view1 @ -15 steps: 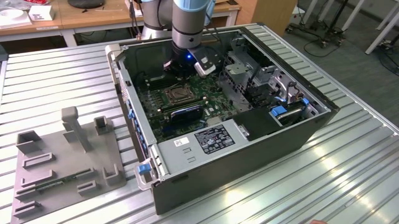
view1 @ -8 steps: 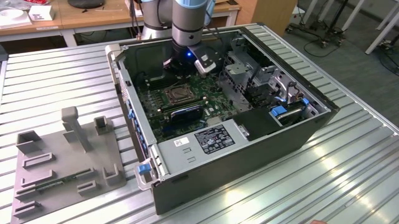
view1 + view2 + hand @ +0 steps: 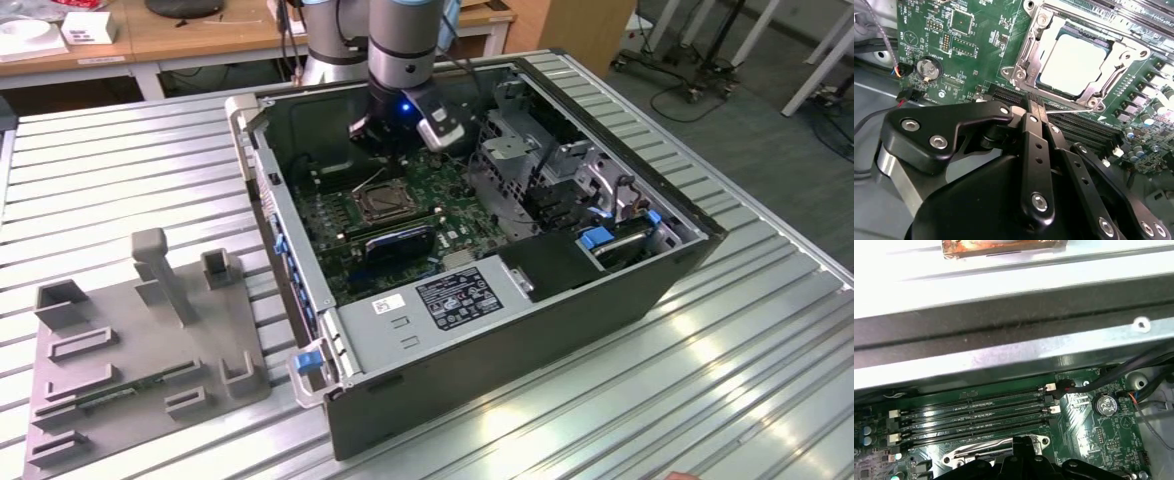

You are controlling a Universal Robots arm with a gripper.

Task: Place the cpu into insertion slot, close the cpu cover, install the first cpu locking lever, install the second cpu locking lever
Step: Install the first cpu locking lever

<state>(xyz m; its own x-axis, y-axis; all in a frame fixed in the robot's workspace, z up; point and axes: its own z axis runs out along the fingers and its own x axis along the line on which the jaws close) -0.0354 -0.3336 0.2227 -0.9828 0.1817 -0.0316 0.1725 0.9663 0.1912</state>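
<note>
Gripper (image 3: 1034, 100) at the socket edge, cpu seated.
cpu (image 3: 1074, 62) sits in the insertion slot (image 3: 378, 203) under the flat cpu cover (image 3: 1023, 60). Fingers pressed together, nothing between them (tips just beside the cover rim). Arm vertical inside the open case (image 3: 561, 330), drive cage (image 3: 514, 160) near.

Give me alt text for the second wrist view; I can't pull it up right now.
The black pincer, its fingers pressed together, points toward the pale square cpu, which lies framed by the silvery cpu cover. Long black memory slots run beneath its tip, and a round coin battery sits on the green motherboard.
</note>
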